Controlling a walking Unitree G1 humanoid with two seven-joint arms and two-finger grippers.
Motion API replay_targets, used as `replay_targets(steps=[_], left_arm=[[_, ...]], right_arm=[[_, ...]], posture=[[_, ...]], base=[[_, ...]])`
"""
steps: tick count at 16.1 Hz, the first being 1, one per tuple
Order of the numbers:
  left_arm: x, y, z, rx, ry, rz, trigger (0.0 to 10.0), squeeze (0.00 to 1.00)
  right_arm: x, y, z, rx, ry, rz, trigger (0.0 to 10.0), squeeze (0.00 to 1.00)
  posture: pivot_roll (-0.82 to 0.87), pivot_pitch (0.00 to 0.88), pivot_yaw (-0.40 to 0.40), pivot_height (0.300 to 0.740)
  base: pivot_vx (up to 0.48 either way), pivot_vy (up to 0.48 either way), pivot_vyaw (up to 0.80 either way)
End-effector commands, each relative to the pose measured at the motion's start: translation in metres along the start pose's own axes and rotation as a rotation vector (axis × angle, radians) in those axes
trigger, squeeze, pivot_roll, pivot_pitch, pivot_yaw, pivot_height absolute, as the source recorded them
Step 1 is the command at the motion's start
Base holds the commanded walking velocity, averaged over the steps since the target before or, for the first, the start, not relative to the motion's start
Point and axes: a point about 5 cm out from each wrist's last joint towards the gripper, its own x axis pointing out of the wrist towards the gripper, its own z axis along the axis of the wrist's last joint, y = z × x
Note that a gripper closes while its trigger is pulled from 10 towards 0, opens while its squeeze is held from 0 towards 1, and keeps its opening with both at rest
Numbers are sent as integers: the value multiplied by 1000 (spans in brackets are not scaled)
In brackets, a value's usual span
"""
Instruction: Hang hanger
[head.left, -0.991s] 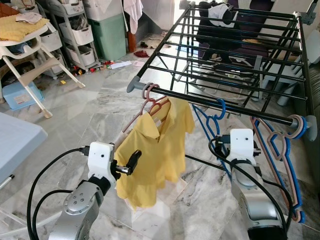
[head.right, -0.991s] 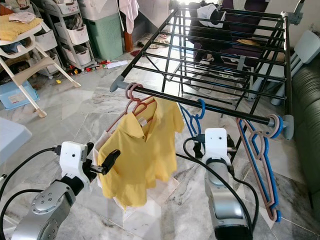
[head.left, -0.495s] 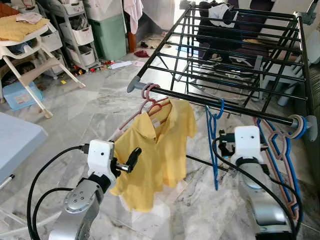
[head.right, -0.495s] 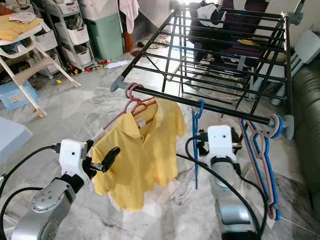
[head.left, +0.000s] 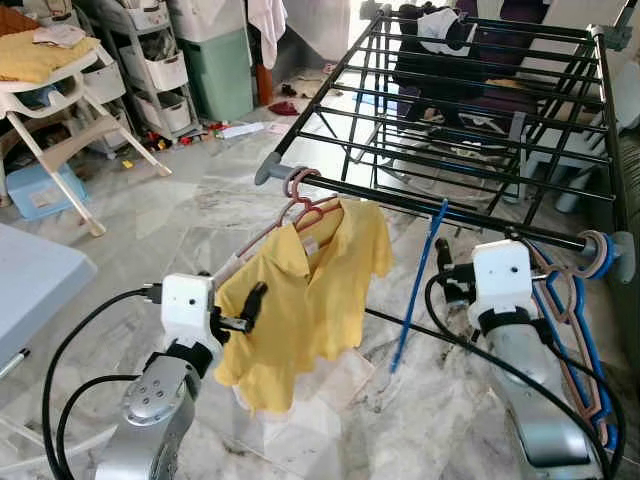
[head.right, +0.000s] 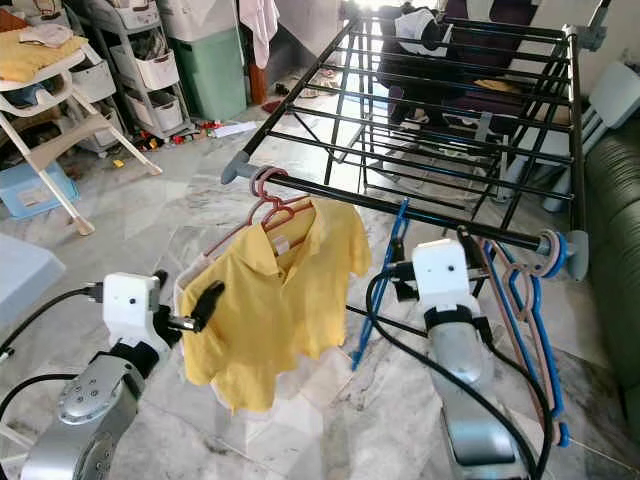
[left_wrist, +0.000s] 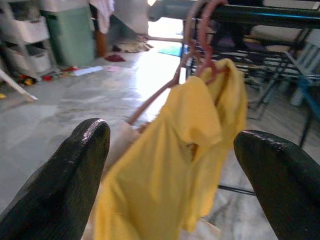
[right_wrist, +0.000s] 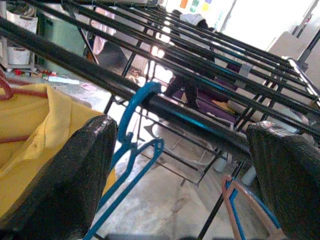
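Note:
A blue hanger (head.left: 418, 282) hangs by its hook on the front rail (head.left: 490, 224) of the black drying rack, tilted with its bottom swung left. My right gripper (right_wrist: 182, 150) is open just below and before the rail, and the blue hanger's hook (right_wrist: 136, 102) sits ahead between the fingers, untouched. A yellow shirt (head.left: 312, 280) hangs on a pink hanger (head.left: 298, 186) at the rail's left end. My left gripper (head.left: 250, 298) is open, close beside the shirt's left sleeve, holding nothing.
More pink and blue hangers (head.left: 568, 300) hang at the rail's right end. Dark clothes (head.left: 440, 45) lie on the rack's far side. A high chair (head.left: 50, 90), drawers and a green bin (head.left: 220, 70) stand at back left. A grey table (head.left: 30, 285) is at left.
The blue hanger has turned edge-on and its bottom has swung left, away from my right gripper, which rose toward the rail. My left gripper drew back left from the shirt.

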Motion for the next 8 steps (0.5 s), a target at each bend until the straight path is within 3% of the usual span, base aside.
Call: replay_targets(steps=[1, 2, 5, 8], left_arm=[[-1, 3, 6, 15, -27, 29, 10000, 0], [-3, 3, 5, 19, -29, 42, 10000, 0], [-6, -1, 1, 34, -24, 63, 10000, 0], [-4, 0, 3, 43, -32, 85, 10000, 0]], right_arm=[[-1, -1, 5, 1, -19, 3, 10000, 227], [-2, 0, 5, 0, -23, 6, 10000, 0], [-3, 10, 6, -13, -41, 69, 10000, 0], [-2, 15, 9, -4, -49, 93, 10000, 0]], posture=[[-19, 32, 6, 740], [-19, 32, 6, 740], [-17, 33, 7, 740], [-10, 34, -1, 740]], base=[[0, 0, 0], [0, 0, 0], [0, 0, 156], [0, 0, 800]])
